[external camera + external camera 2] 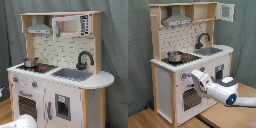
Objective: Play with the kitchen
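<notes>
The kitchen stands upright against a grey curtain in both exterior views, a tall white and light-wood toy unit. Taking its oven door as the landmark: the knobs sit in a row just above it, and the hob with a small pot lies above those on the surface. The grey sink and black faucet are up and to the side of the door, with the range hood and upper cabinet higher still.

In the second exterior view the end effector is in front of the panel just above the oven door, near the knobs, backing away from the kitchen. Whether it touches anything I cannot tell, but it is spread open.
</notes>
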`<state>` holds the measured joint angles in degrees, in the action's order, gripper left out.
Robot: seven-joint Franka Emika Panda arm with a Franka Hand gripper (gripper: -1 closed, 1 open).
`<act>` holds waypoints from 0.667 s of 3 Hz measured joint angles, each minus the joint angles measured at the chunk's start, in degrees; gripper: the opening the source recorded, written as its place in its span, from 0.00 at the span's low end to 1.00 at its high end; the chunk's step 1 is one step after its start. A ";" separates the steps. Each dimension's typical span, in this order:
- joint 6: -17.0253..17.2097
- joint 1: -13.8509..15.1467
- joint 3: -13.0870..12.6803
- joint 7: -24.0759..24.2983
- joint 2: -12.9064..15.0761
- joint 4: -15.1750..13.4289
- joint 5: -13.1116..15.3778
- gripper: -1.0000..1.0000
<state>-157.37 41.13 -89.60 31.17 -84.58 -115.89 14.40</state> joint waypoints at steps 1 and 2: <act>1.80 -3.58 0.06 3.01 0.00 -2.79 0.00 1.00; 4.10 -7.44 0.09 5.43 0.00 -5.63 0.00 1.00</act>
<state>-153.27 33.69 -89.50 36.60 -84.57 -121.53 14.40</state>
